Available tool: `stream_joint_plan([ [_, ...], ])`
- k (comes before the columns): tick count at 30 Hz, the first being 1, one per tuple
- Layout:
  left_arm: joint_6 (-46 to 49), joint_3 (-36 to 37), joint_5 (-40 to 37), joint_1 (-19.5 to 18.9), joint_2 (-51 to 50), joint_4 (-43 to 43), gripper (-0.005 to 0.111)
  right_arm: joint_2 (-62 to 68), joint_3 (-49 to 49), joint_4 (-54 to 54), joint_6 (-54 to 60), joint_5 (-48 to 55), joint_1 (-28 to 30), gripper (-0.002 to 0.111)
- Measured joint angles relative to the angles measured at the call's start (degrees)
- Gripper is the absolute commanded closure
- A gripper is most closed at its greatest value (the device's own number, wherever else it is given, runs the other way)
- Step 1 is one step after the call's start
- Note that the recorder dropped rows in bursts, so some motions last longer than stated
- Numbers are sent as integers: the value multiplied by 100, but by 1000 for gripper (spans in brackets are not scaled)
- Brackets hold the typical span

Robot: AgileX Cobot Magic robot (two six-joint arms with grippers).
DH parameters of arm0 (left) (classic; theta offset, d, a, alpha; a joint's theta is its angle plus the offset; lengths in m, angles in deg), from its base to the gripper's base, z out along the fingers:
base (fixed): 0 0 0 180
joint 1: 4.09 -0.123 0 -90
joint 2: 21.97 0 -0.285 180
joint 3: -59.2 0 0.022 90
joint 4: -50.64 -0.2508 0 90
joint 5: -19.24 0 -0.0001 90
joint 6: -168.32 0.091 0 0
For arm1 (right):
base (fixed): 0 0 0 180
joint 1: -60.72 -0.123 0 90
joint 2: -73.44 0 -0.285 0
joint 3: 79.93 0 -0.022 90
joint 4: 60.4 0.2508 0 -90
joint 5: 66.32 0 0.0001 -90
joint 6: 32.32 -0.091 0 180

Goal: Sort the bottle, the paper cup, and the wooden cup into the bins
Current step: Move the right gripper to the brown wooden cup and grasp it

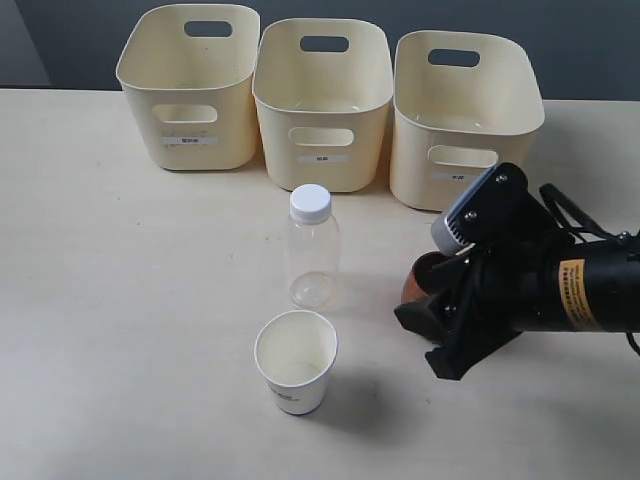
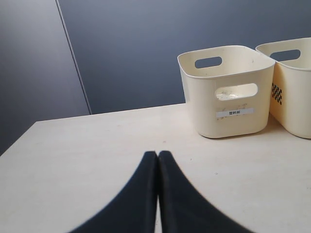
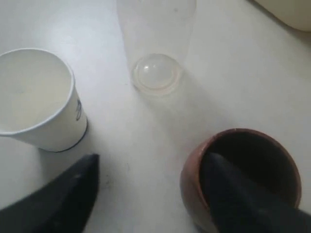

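The right gripper (image 3: 150,167) is spread wide, one finger inside the wooden cup (image 3: 192,187), at three o'clock of the bottle (image 1: 313,250). The left gripper (image 2: 158,158) is pressed closed.

Bare table (image 1: 120,300) across the left half — free passage from the near edge up to the bins (image 1: 322,100). Down the middle, blocked by the bottle (image 1: 312,250) with the paper cup (image 1: 296,362) just in front of it, a narrow gap between the two. On the right, taken up by the right gripper (image 3: 150,162), one finger inside the wooden cup (image 3: 238,170), the other outside it, near the paper cup. Bins side by side along the far edge, mouths open from above — little room between their walls.
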Motion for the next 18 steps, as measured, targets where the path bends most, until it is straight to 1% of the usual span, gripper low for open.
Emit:
stream_joint_plan([
  [4,0,0,0,0,0,0,107,0,0,0,0,137,0,44],
  [5,0,0,0,0,0,0,107,0,0,0,0,103,0,45],
  [8,0,0,0,0,0,0,107,0,0,0,0,-61,0,44],
  [11,0,0,0,0,0,0,107,0,-38,0,18,-85,0,41],
  [18,0,0,0,0,0,0,107,51,-49,0,18,161,0,40],
])
